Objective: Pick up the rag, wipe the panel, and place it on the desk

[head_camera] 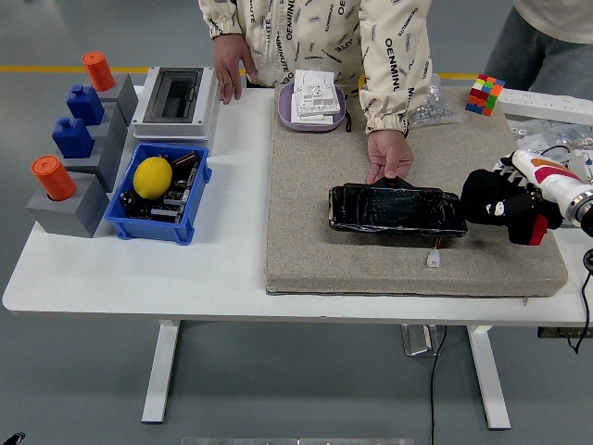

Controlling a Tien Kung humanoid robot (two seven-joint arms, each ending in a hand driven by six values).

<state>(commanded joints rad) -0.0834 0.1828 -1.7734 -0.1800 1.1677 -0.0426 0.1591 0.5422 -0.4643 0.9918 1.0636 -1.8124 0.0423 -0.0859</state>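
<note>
You get bright, even overhead light and sharp focus. Shadows stay soft; the glossy black rectangular panel (397, 209) shows faint glare.

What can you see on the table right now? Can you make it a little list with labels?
robot hand: right hand curled around a dark rag, just off the panel's right end
panel: black panel lying flat on the beige mat
person: one hand touching the panel's far edge, other hand beside the grey box
blue bin: holds a lemon
far right: coloured cube
left arm: not visible
</note>
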